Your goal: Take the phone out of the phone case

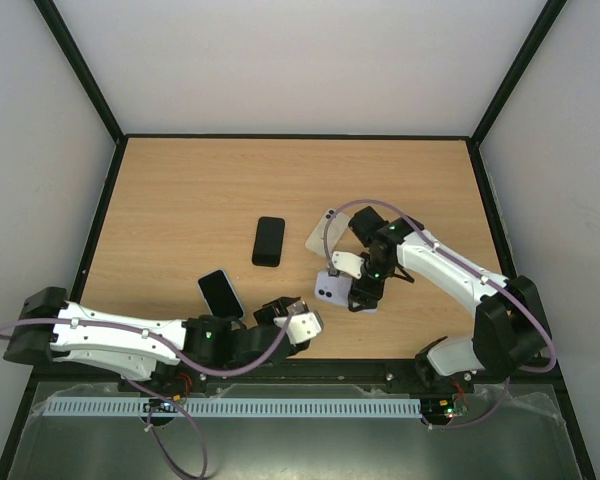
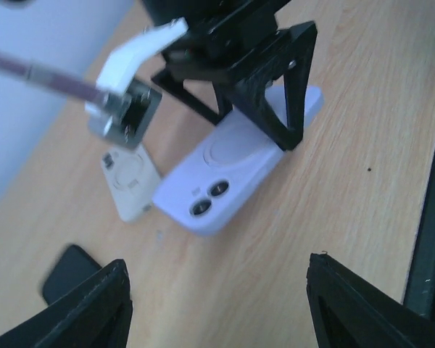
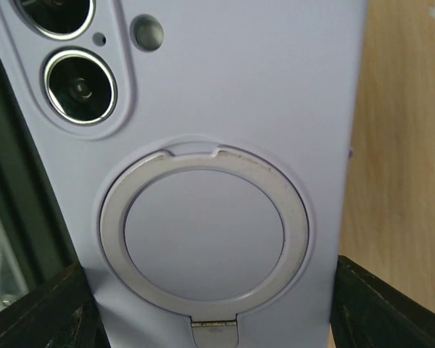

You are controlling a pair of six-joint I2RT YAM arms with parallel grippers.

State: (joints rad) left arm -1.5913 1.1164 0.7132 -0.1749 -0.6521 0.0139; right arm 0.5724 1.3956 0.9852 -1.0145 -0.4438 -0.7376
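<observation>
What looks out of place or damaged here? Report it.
Nothing looks damaged or spilled. Things are just at mixed angles: a black phone or case, a dark-screened phone lying askew, a pale case, and the lavender cased phone, camera side up between the right tool's fingers.

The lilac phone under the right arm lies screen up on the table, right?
No. The lilac phone under the right arm is held back up above the table: its camera lenses and ring face upward, as the right wrist view shows.
</observation>
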